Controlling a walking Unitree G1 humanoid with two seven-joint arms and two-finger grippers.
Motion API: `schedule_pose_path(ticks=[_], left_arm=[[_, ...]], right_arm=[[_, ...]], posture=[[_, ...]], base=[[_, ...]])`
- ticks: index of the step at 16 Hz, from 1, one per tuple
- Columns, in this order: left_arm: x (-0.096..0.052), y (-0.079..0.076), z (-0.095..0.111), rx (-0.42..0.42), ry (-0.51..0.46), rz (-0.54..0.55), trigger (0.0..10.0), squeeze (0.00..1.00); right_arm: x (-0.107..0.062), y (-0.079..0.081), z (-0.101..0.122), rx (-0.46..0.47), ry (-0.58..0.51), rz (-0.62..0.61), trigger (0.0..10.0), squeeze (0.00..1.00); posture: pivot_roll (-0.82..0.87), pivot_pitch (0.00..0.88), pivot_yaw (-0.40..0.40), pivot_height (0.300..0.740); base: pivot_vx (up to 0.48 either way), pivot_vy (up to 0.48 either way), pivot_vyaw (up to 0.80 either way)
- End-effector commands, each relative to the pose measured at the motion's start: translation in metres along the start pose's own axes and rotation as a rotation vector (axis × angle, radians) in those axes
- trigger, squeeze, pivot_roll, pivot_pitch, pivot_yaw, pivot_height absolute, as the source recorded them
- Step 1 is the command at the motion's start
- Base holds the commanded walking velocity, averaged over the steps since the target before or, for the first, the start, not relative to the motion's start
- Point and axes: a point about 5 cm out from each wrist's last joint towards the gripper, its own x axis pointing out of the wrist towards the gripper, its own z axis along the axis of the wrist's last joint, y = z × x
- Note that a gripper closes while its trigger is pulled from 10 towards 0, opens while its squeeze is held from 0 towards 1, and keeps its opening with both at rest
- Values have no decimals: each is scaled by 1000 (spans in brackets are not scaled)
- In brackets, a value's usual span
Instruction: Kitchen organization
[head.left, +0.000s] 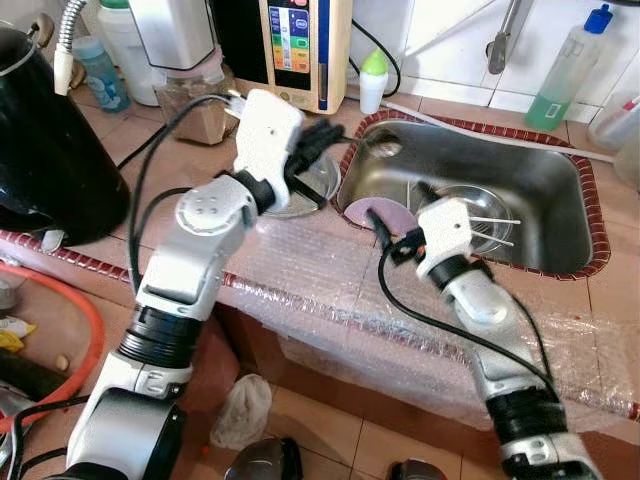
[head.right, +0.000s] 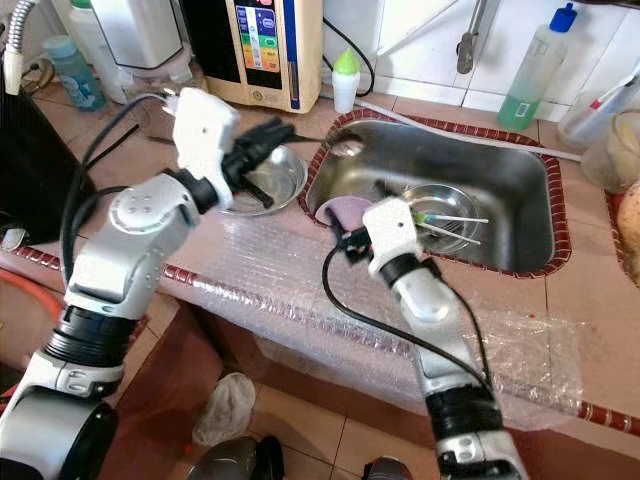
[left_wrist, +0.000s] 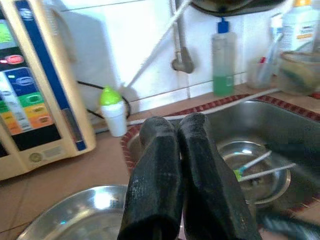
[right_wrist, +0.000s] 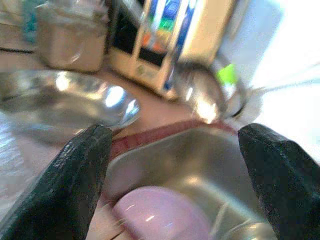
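A shallow steel dish (head.left: 305, 192) rests on the counter just left of the sink (head.left: 560, 190). My left gripper (head.left: 335, 135) hovers over that dish, its two black fingers (left_wrist: 155, 165) pressed together with the thin handle of a steel ladle between them. In the sink's near left corner lies a round pink object (head.left: 372, 212), seen close in the right wrist view as the pink object (right_wrist: 160, 215). My right gripper (head.left: 392, 238) hangs over the sink's front left edge just above it, fingers (right_wrist: 82, 165) spread wide. A steel bowl (head.left: 485, 222) holding thin utensils sits in the middle of the sink.
Bubble wrap (head.left: 330, 275) covers the counter's front edge. A black kettle (head.left: 50, 130) stands far left, a water machine (head.left: 305, 50) and a green-capped bottle (head.left: 373, 80) at the back, and a green soap bottle (head.left: 565, 75) behind the sink. The faucet (head.left: 503, 40) hangs above the sink.
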Motion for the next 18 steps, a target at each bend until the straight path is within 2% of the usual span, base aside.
schedule_pose_path(ticks=[1,4,6,7,8,13,18], left_arm=[[2,-6,-5,9,16,-38,0,0],[1,-23,-13,0,52,-140,0,0],[0,-29,-21,4,89,-174,0,0],[0,-29,-22,7,88,-175,0,0],[1,-31,-22,1,87,-182,0,0],[1,-34,-25,-2,95,-194,0,0],[-1,-32,-26,15,105,-192,0,0]], right_arm=[[3,-4,1,-24,-10,-27,10000,0],[7,-1,-1,-41,-9,-19,10000,0],[12,5,-2,-47,-15,10,10000,0],[15,8,-3,-47,-16,33,7137,0],[17,11,-4,-41,-18,62,0,0],[27,21,-7,-42,-10,166,0,0],[31,19,-8,-31,-11,164,0,0]], posture=[[-13,17,77,740],[-15,14,81,740],[-16,13,82,740],[-15,13,82,740],[-15,13,82,740],[-4,12,75,740],[-5,14,76,740]], base=[[0,0,0],[0,0,0],[0,0,0],[0,0,0],[0,0,0],[0,0,0],[0,0,0]])
